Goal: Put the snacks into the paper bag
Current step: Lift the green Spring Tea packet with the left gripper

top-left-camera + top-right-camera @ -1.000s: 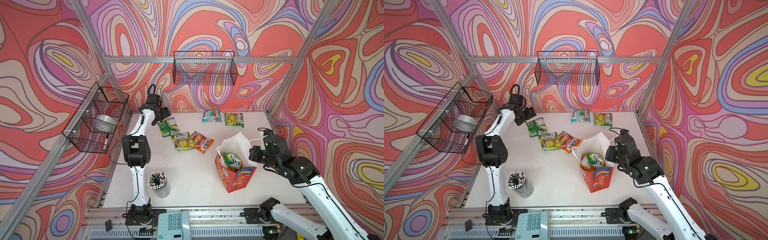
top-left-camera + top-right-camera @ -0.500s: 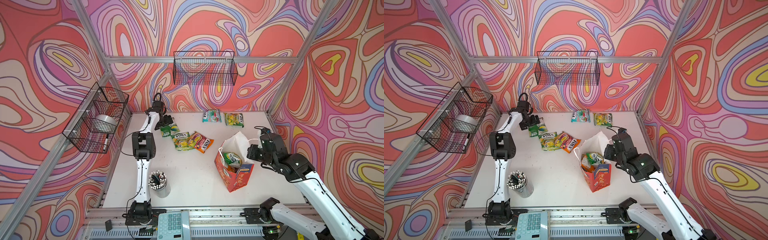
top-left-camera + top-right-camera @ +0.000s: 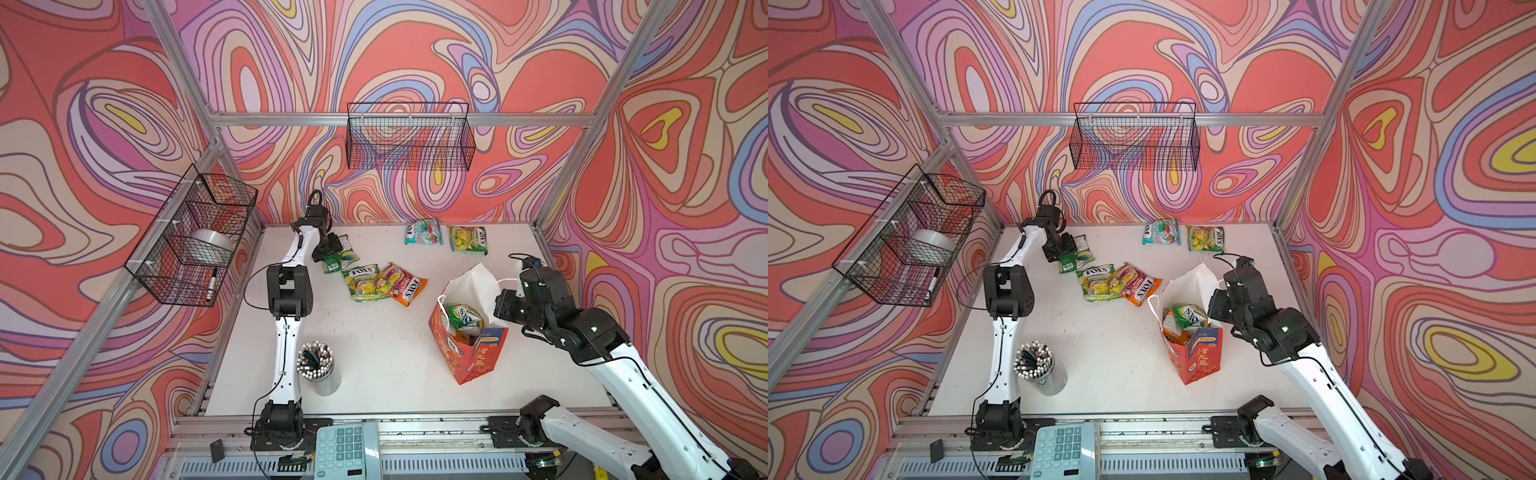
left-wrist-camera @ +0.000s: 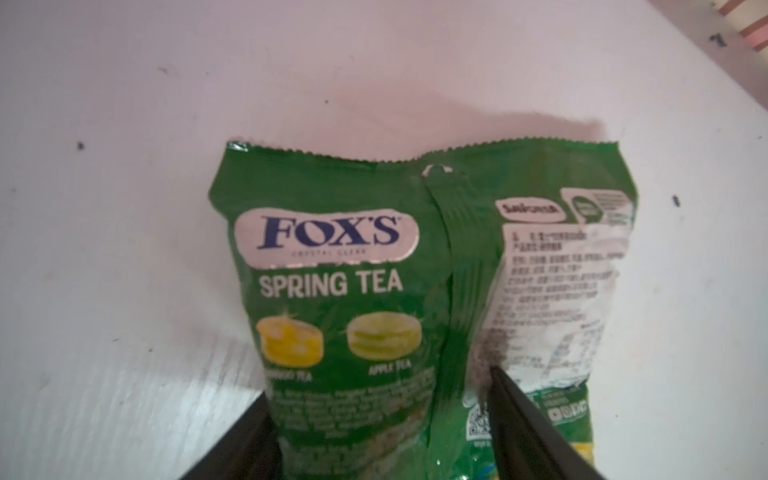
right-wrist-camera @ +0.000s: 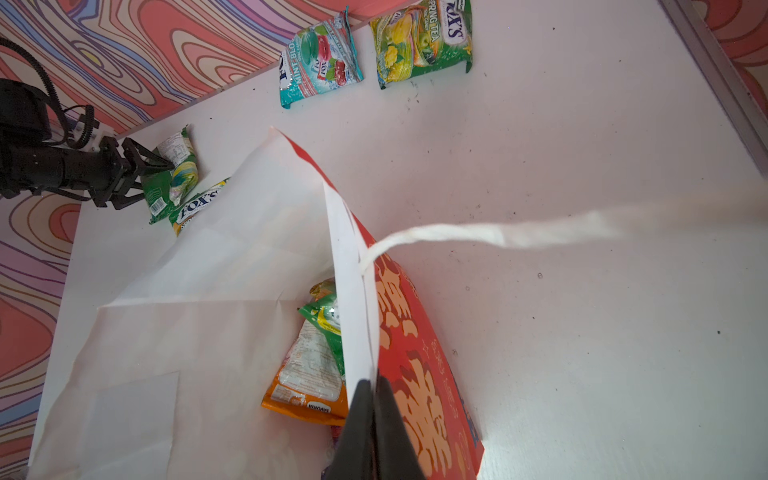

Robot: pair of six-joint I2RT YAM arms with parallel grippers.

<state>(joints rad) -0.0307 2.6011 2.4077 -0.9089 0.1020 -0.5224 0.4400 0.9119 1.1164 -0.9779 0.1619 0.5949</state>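
Note:
A green snack pouch (image 4: 353, 291) marked "FOX'S SPRING TEA" lies at the back left of the table (image 3: 374, 353). My left gripper (image 4: 378, 386) is down on the pouch (image 3: 338, 259), one finger at its edge and the other pressing on its surface. A yellow-green pouch (image 3: 363, 282) and an orange one (image 3: 405, 284) overlap mid-table. A teal pouch (image 3: 424, 232) and another green one (image 3: 467, 239) lie by the back wall. The red paper bag (image 3: 473, 353) stands open with several snacks (image 3: 463, 318) inside. My right gripper (image 5: 371, 384) is shut on the bag's side wall (image 5: 415, 353).
A cup of pens (image 3: 316, 365) stands at the front left beside the left arm. Black wire baskets hang on the back wall (image 3: 409, 137) and the left wall (image 3: 195, 237). A keypad (image 3: 347, 449) sits on the front rail.
My left gripper has come down from above the back-left corner onto the green pouch, and its jaws have narrowed around it. The right gripper still holds the bag, shifted slightly.

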